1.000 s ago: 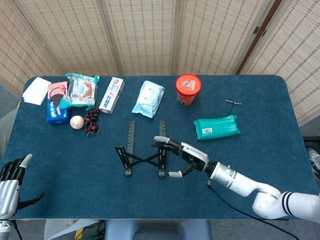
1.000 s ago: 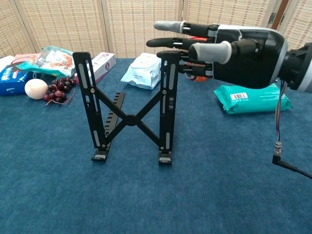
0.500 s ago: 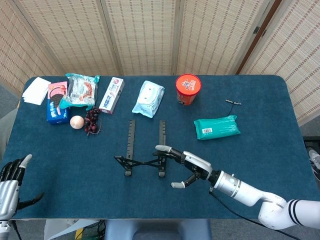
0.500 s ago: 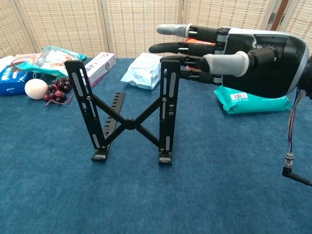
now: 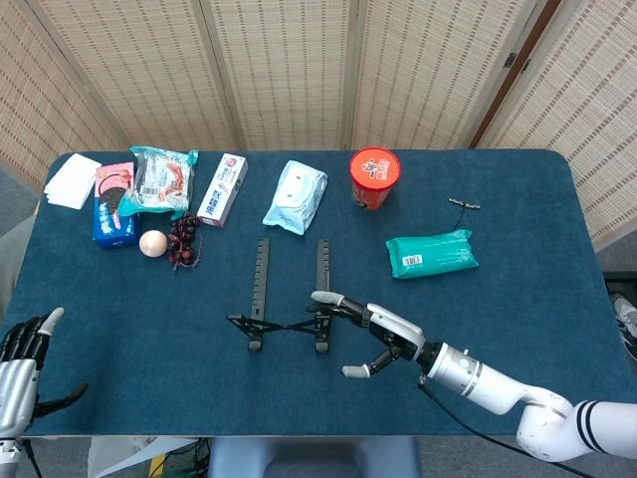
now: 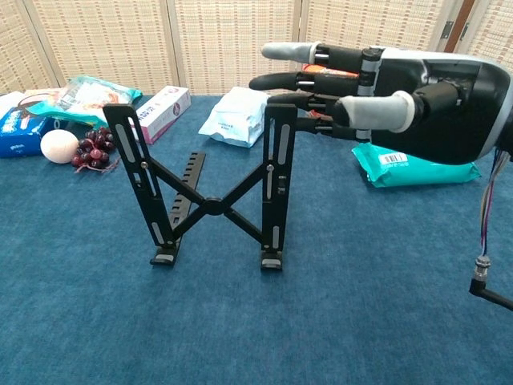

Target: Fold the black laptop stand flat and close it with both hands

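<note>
The stand (image 6: 210, 188) is still up on its feet in the middle of the table (image 5: 557, 219), crossed arms forming an X, so the fold hasn't really happened yet. Pretty much the whole job is left: it needs collapsing flat and closing.

The right hand (image 5: 376, 330) sits just right of the stand in the lower middle of the head view, fingers spread and stretched toward the right upright. In the chest view the fingertips (image 6: 268, 82) are at the top of that upright, maybe touching it, but there's no real grip; nothing is held. The left hand (image 5: 22, 351) is way down in the lower left corner, fingers apart, empty, well apart from the stand. Since the task wants both hands, that one still has to come over.

Compared with a second ago, the right hand has slid a bit lower in the head view, and the stand's left upright leans further outward, so the frame has started to sag open slightly. The left hand hasn't budged.
</note>
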`<act>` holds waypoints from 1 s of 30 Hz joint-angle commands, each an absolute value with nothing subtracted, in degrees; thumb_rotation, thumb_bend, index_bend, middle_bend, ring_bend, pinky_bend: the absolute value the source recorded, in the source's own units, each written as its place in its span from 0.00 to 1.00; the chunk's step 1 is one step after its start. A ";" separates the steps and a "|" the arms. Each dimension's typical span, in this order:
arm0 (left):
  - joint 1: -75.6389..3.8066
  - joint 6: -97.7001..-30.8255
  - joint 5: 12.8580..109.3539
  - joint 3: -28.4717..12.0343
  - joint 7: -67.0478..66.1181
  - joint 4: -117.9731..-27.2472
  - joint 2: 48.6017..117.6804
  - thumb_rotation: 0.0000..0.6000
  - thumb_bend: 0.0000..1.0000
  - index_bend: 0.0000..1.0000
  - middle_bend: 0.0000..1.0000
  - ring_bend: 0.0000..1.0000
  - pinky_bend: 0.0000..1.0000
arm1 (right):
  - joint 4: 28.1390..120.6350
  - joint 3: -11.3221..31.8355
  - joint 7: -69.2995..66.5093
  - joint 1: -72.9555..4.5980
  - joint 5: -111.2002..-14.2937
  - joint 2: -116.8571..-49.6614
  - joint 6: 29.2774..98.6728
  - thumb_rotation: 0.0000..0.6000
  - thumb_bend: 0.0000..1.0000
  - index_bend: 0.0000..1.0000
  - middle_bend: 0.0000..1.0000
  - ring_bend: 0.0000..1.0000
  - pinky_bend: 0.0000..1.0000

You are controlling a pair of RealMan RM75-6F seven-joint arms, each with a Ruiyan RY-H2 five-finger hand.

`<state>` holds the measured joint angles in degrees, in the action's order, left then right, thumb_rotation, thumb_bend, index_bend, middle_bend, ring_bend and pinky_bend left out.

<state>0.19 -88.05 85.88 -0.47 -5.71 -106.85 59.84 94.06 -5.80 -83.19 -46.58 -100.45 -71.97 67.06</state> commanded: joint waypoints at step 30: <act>0.02 -87.87 85.66 -0.58 -6.23 -107.52 59.69 1.00 0.12 0.04 0.10 0.06 0.03 | 79.31 -4.86 -92.34 -50.43 -97.49 -84.61 59.17 1.00 0.13 0.00 0.14 0.00 0.06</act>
